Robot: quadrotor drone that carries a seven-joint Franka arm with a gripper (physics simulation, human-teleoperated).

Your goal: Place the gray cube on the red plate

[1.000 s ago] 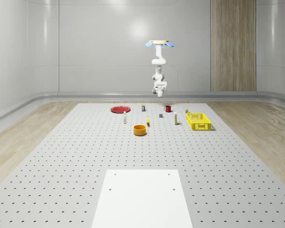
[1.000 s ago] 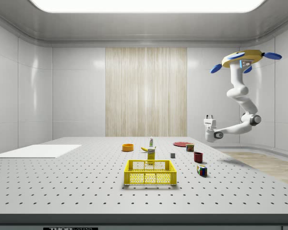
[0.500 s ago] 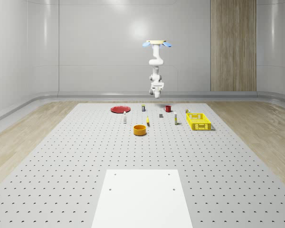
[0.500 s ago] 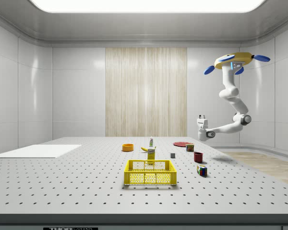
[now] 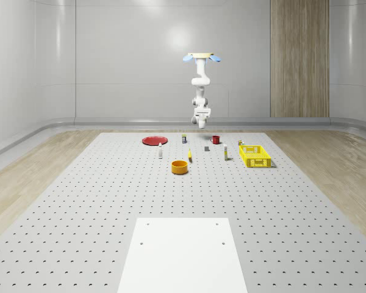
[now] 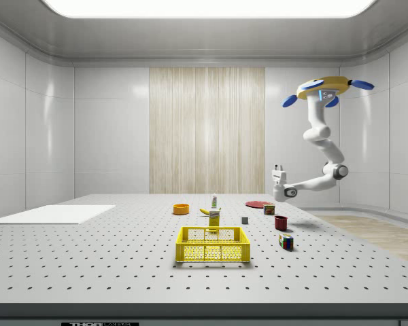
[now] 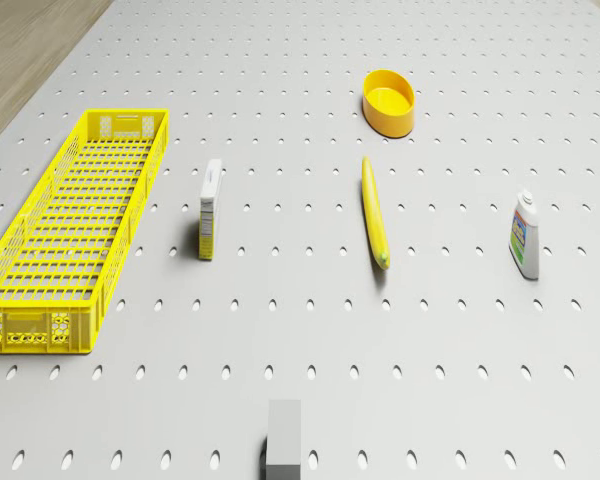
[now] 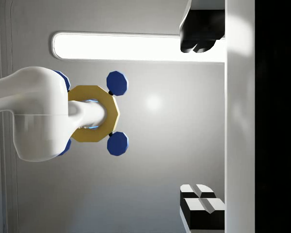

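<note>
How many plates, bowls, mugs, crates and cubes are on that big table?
Plates: 1, the red plate
Bowls: 1, the orange bowl
Mugs: 1, the red mug
Crates: 1, the yellow crate
Cubes: 2, the gray cube and the multicoloured cube
Total: 6

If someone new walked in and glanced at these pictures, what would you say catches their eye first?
Probably the drone, hovering high over the table's far end with its white arm bent down beneath it and the gripper pointing upward, well above the objects. Next, the yellow basket nearest the side camera, and the red plate near the far edge, toward the whole-scene view's left.
</note>
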